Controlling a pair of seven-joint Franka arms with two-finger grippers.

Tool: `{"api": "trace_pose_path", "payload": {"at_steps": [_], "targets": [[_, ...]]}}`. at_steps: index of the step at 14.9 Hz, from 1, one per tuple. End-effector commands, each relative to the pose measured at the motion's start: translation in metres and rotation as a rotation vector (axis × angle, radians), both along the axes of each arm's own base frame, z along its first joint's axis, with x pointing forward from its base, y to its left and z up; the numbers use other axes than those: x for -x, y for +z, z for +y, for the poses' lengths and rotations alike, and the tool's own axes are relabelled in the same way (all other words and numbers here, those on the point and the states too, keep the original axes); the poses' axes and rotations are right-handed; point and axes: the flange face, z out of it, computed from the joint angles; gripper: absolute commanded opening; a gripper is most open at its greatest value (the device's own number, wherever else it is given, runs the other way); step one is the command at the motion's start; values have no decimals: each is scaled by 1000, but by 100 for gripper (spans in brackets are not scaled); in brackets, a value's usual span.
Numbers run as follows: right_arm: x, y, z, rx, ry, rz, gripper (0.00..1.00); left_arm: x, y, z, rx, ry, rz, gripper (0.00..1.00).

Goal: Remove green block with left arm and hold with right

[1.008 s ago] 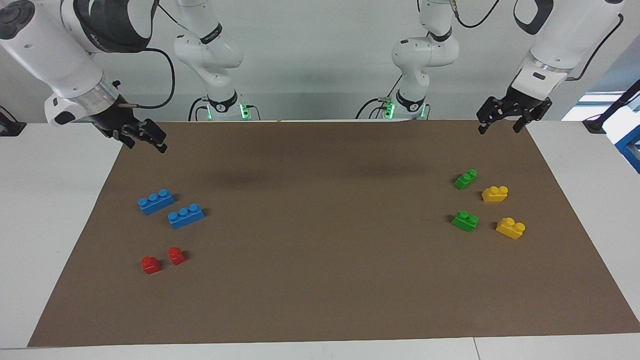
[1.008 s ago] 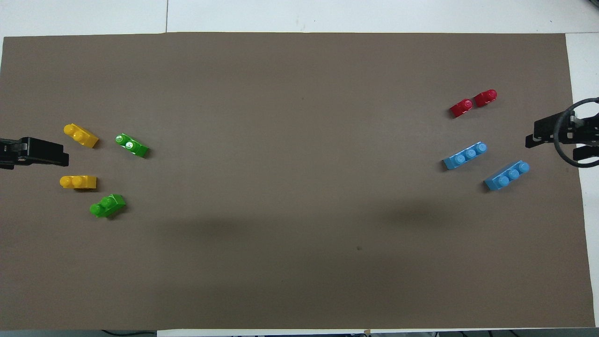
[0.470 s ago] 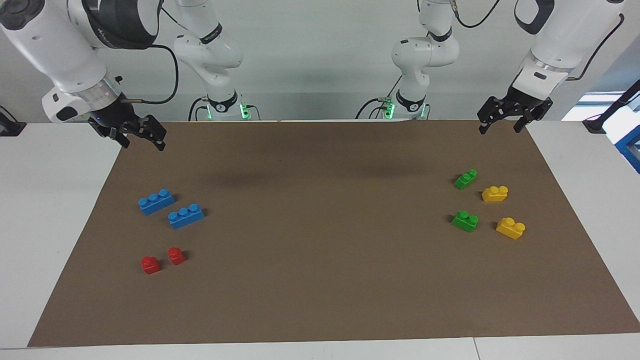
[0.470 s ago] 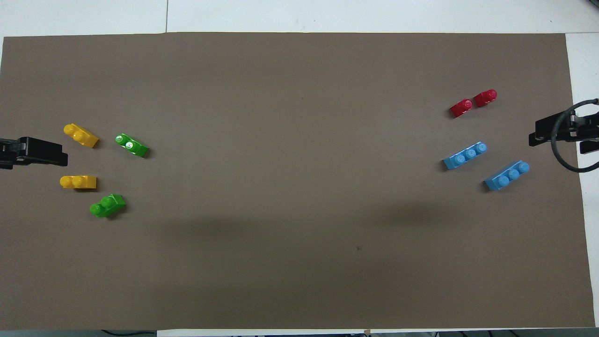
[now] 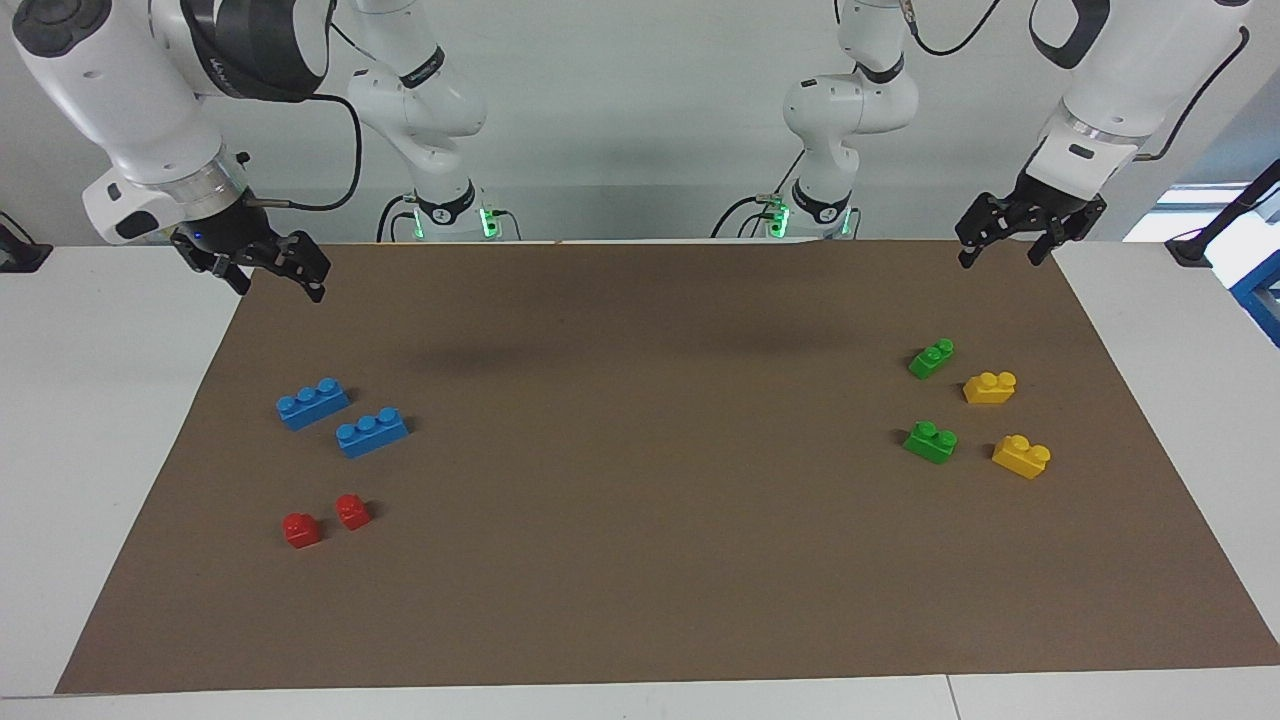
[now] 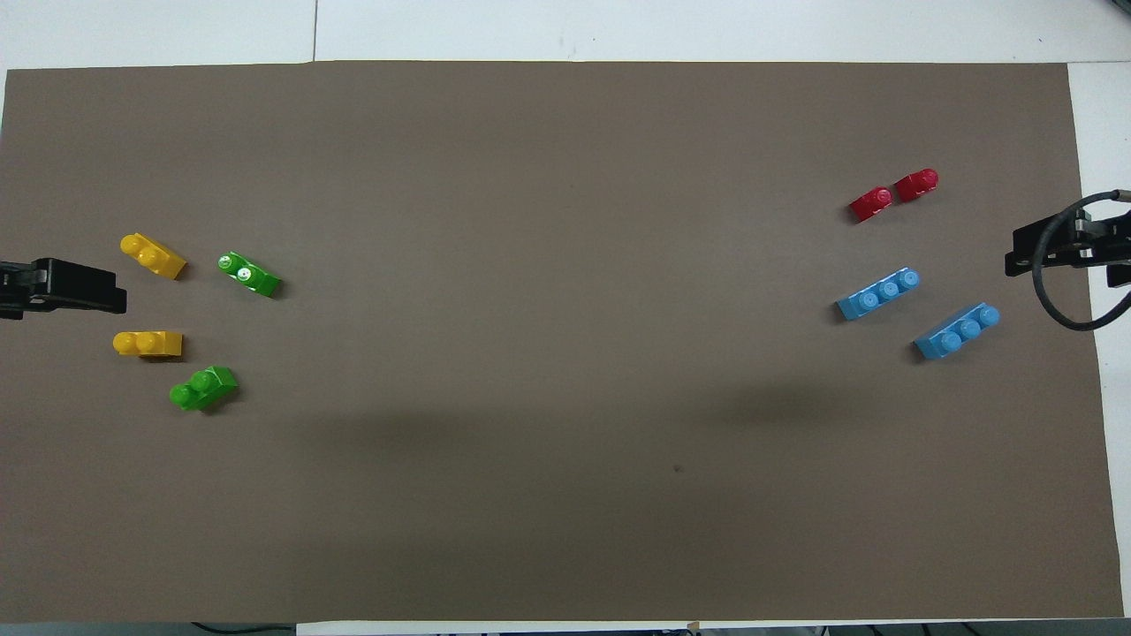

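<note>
The green block (image 5: 931, 358) (image 6: 203, 389), bright green with two studs, lies on the brown mat at the left arm's end. A second, slimmer green block (image 5: 930, 442) (image 6: 249, 274) lies farther from the robots. My left gripper (image 5: 1000, 254) (image 6: 106, 291) hangs open and empty above the mat's edge nearest the robots, apart from both blocks. My right gripper (image 5: 281, 281) (image 6: 1016, 259) hangs open and empty above the mat's edge at the right arm's end.
Two yellow blocks (image 5: 990, 387) (image 5: 1021, 456) lie beside the green ones. Two blue three-stud bricks (image 5: 313, 403) (image 5: 372, 432) and two small red blocks (image 5: 301, 529) (image 5: 352, 511) lie at the right arm's end. The brown mat (image 5: 640, 550) covers most of the white table.
The right gripper has risen a little and drawn back toward the mat's edge. The left gripper and all blocks have hardly moved.
</note>
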Motion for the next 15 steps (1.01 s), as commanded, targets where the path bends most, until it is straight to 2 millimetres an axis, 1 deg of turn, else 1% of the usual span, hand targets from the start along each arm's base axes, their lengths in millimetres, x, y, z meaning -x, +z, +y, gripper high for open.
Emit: {"api": "trace_pose_path", "payload": {"at_steps": [1,7,15], "targets": [[-2,4,-2,23,24,-15,100,2,5,3,-7,-5,-9,100],[0,4,-2,26,48,-15,100,2,5,4,-9,-3,-9,100],[-3,7,-2,26,64,-39,100,2,4,5,-7,0,-8,100]]}}
